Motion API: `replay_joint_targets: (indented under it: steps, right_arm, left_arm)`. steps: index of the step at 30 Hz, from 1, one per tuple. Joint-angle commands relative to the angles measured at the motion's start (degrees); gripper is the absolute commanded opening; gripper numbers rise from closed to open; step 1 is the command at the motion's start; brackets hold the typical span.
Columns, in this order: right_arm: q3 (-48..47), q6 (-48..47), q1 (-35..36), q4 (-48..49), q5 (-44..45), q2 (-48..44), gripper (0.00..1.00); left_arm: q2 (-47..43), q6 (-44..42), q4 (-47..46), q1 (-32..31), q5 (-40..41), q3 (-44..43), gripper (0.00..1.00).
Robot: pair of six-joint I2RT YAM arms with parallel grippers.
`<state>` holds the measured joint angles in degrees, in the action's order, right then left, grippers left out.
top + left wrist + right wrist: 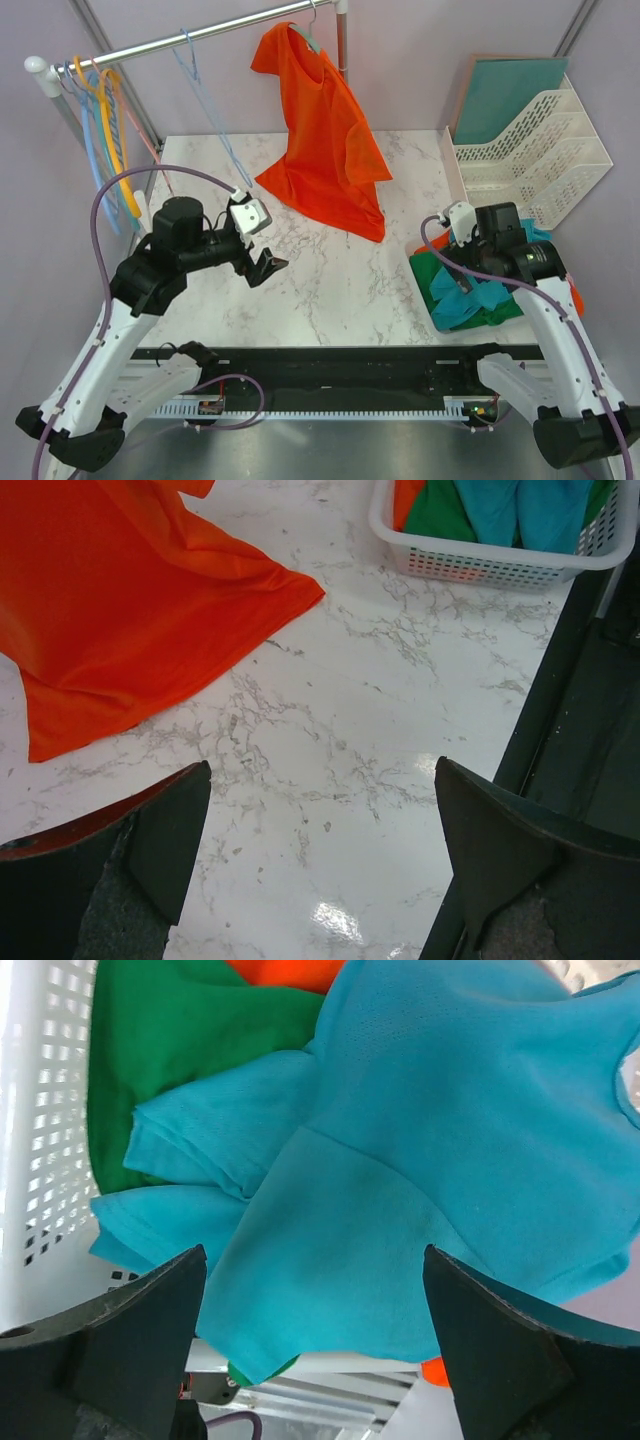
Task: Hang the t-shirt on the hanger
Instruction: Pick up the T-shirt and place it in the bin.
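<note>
The teal-blue t-shirt (420, 1160) lies crumpled on top of a pile in a white basket (50, 1110) at the right front of the table; it also shows in the top view (478, 305) and in the left wrist view (520, 510). My right gripper (315, 1350) is open just above the shirt, with cloth between the jaws but not gripped; in the top view it (458, 275) hovers over the pile. The thin pale-blue hanger (213, 125) hangs from the rail at the back left. My left gripper (262, 266) is open and empty above bare tabletop (320, 870).
An orange t-shirt (325, 140) hangs from the rail, its hem resting on the table (120, 600). A dark green garment (190, 1040) and orange cloth (290, 970) lie under the teal shirt. Yellow, pink and blue hangers (118, 140) crowd the rail's left end. A white file tray (540, 160) stands at the back right.
</note>
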<state>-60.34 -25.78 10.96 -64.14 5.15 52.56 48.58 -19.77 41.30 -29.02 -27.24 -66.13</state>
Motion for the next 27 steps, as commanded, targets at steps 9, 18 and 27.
replay_joint_targets:
  steps: [9, 18, 27]
  right_arm:
    - [-2.8, 1.6, -0.7, 0.7, -5.0, 6.4, 0.0]
    - [-22.2, 2.7, 2.9, 1.4, -32.5, 12.9, 0.0]
    - [-47.7, 14.0, 12.2, 12.6, -42.6, 25.3, 0.0]
  left_arm:
    - [-5.1, -1.5, -3.4, -0.4, 2.0, 1.3, 0.99]
    - [-8.6, 1.1, -4.8, -0.3, -2.7, 2.6, 0.98]
    - [-10.3, 4.7, -6.4, -0.3, -1.3, 3.9, 0.99]
